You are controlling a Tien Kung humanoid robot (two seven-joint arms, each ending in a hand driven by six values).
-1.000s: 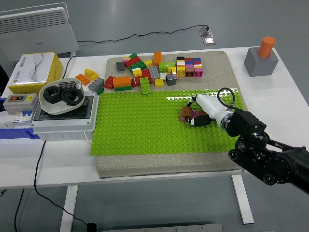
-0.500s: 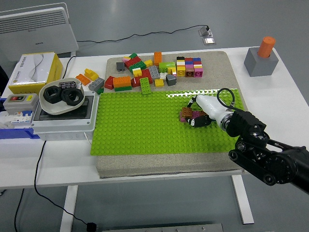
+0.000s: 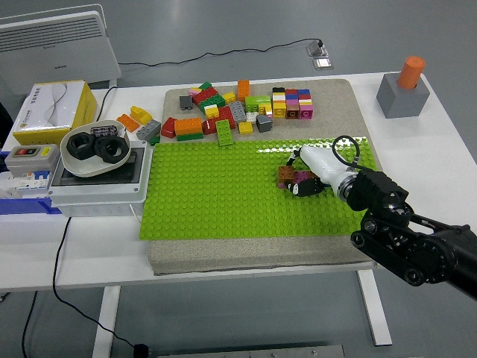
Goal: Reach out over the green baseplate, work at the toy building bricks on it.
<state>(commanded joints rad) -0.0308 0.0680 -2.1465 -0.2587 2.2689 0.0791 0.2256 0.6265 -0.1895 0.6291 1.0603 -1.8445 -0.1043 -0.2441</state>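
White table [image 3: 246,257], grey floor beyond. On it we list: a beige mat [image 3: 339,112] carrying the green baseplate [image 3: 216,190]; a loose heap of toy building bricks [image 3: 238,108] on the mat behind the baseplate's far edge; a yellow box [image 3: 52,112], a bowl of black rings [image 3: 95,149] on a white case, and a grey block with an orange peg [image 3: 405,88] at the far right. A white heater [image 3: 56,37] stands behind the table.

Right hand [image 3: 317,173]: black arm entering from the lower right, white hand reaching left over the baseplate's right part, dark fingers [image 3: 307,186] touching a small brown and pink brick cluster [image 3: 292,176] seated there. We cannot tell whether they grip it.
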